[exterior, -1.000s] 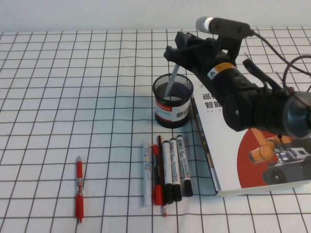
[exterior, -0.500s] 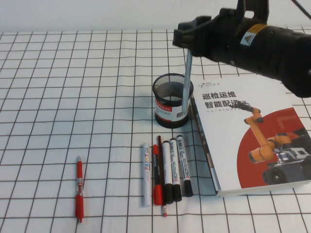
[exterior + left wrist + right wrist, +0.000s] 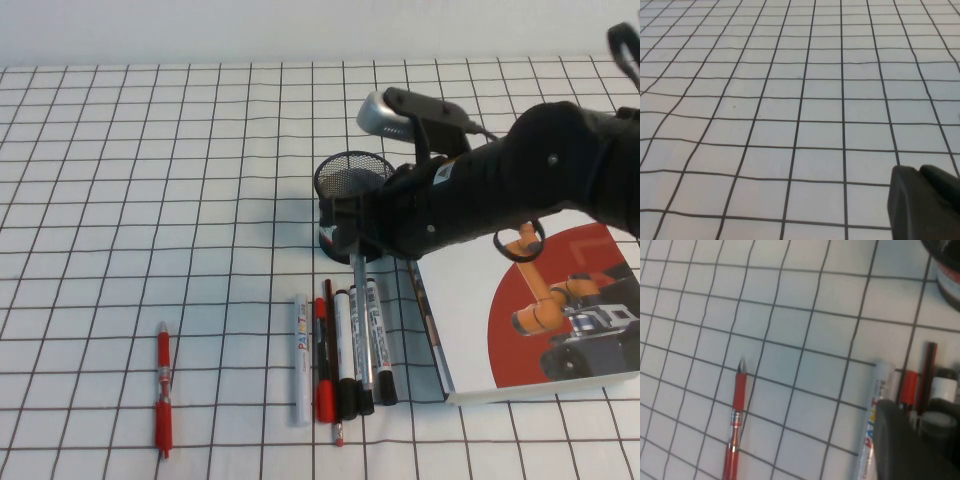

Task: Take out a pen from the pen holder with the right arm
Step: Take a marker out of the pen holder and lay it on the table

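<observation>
The black mesh pen holder (image 3: 330, 205) stands upright on the gridded table (image 3: 150, 200), just beside the far left corner of a book (image 3: 560, 330). Through its open mouth only dark mesh wall is seen.

The grey pen (image 3: 362, 320) is found outside the holder, on its near side. It is clamped at its upper end by the right gripper (image 3: 355, 240), whose jaws are closed narrowly on the barrel. The pen is tilted, its lower end lying over a row of markers (image 3: 345, 350) laid side by side on the table, between a white paint marker (image 3: 299, 360) and the book. Whether that end touches the markers cannot be told. A red pen (image 3: 163, 390) lies well apart, at the near left.

The right arm is brought in from the right over the book's far part and bent low, so that the gripper is held clear of the holder's near wall.

The left gripper (image 3: 922, 202) is seen only from its own wrist, above bare gridded table; whether it is open or closed cannot be told.
</observation>
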Controlling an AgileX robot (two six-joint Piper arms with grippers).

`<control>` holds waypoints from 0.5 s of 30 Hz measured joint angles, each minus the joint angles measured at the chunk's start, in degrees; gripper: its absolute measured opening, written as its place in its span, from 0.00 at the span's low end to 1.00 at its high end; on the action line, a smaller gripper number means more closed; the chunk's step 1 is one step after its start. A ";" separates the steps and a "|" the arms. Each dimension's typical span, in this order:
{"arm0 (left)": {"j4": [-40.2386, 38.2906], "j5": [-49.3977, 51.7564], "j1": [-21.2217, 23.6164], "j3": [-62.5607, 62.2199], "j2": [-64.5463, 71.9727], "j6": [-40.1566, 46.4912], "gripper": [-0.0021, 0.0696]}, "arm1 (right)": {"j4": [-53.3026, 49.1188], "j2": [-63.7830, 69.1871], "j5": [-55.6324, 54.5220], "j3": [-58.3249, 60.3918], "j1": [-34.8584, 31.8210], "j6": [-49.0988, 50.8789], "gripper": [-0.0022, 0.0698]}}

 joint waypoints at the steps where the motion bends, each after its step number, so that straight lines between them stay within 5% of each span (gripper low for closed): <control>1: 0.00 0.00 0.00 0.00 0.00 0.00 0.03 | 0.87 0.96 -0.16 -0.24 0.38 -0.48 0.16; 15: 0.00 0.00 0.00 0.00 0.00 0.00 0.03 | 8.33 19.19 0.07 -13.22 3.96 -4.16 0.16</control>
